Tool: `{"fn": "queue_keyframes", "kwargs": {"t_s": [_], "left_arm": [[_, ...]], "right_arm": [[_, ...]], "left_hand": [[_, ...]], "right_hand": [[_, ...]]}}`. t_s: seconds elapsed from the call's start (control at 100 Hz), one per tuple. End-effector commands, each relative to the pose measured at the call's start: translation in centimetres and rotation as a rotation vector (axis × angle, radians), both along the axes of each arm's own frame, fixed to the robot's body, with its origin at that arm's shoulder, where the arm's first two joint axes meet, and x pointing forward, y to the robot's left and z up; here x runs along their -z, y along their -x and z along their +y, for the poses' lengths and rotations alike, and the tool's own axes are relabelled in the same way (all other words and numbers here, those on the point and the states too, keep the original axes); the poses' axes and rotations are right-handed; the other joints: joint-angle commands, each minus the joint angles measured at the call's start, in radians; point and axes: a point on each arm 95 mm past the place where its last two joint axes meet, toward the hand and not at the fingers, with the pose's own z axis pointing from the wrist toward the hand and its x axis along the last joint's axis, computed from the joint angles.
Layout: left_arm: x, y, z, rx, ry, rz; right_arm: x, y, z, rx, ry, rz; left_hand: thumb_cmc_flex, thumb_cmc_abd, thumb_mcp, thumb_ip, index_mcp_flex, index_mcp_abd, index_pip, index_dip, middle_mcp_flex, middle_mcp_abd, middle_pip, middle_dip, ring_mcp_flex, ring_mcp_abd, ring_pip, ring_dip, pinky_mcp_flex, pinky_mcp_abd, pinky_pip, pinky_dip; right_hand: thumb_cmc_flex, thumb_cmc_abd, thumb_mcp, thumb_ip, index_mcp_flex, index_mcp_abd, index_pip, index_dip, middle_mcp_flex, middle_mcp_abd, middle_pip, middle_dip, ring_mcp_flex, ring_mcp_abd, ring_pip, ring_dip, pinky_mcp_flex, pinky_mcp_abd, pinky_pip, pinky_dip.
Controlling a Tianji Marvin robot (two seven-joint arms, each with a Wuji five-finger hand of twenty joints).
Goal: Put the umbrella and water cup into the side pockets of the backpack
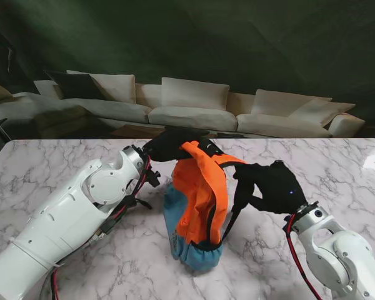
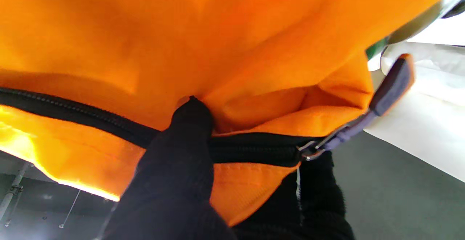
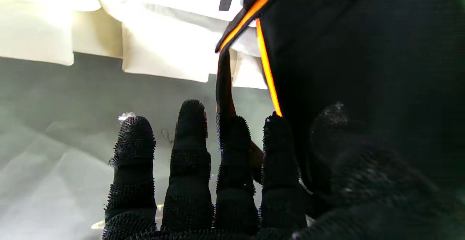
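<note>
An orange and blue backpack (image 1: 200, 187) stands upright in the middle of the marble table. My left hand (image 1: 169, 144), in a black glove, sits on the backpack's top at its far left corner. In the left wrist view its fingers (image 2: 181, 174) pinch the orange fabric (image 2: 232, 32) at the black zipper (image 2: 72, 109), beside the zipper pull (image 2: 388, 87). My right hand (image 1: 275, 186) is at the backpack's right side by a black strap (image 1: 240, 187). Its fingers (image 3: 189, 152) are straight and apart, the thumb against the black panel (image 3: 363, 51). Neither umbrella nor water cup is in view.
The marble table (image 1: 62, 162) stretches to both sides of the backpack. A pale sofa (image 1: 187, 106) stands beyond the table's far edge. Both white forearms lie low over the table, near me.
</note>
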Motion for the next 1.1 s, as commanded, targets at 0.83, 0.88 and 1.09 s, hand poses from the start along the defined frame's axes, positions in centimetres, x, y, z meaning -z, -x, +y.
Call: {"fn": "queue_keyframes", "kwargs": {"t_s": [0.83,0.88,1.09], "left_arm": [[0.1,-0.6,-0.2,0.006,-0.023,0.012],[0.1,-0.6,-0.2,0.006,-0.024,0.011],[0.1,-0.7,-0.3,0.011,-0.031,0.009]], "right_arm": [[-5.5,0.5,-1.0,0.105,0.127,-0.306],[-5.5,0.6,-1.2,0.092,0.085,-0.293],[-5.8,0.8,-1.8,0.018,-0.039,-0.353]], "left_hand": [[0.107,0.229,0.175,0.088,0.139,-0.086,0.340,0.133,0.005,-0.012,-0.035,-0.028,0.008,0.008,-0.003,0.011,-0.003,-0.008,-0.013,0.033],[0.107,0.229,0.175,0.088,0.139,-0.085,0.340,0.133,0.004,-0.012,-0.035,-0.028,0.008,0.007,-0.003,0.011,-0.004,-0.008,-0.013,0.033],[0.107,0.228,0.174,0.088,0.141,-0.084,0.339,0.132,0.005,-0.012,-0.034,-0.028,0.008,0.007,-0.002,0.012,-0.002,-0.010,-0.013,0.034]], "right_hand": [[-0.168,-0.212,-0.066,0.033,0.278,-0.092,0.174,0.165,0.017,0.081,-0.040,-0.036,-0.072,0.049,-0.044,-0.077,-0.051,0.054,-0.067,-0.070],[-0.164,-0.208,-0.061,0.033,0.317,-0.112,0.236,0.207,0.036,0.077,-0.035,-0.026,-0.062,0.048,-0.044,-0.073,-0.050,0.058,-0.067,-0.073],[-0.123,-0.220,-0.042,-0.023,0.279,-0.159,0.339,0.207,0.068,0.053,0.012,0.018,-0.012,0.019,-0.022,-0.055,-0.012,0.045,-0.034,-0.071]]}}
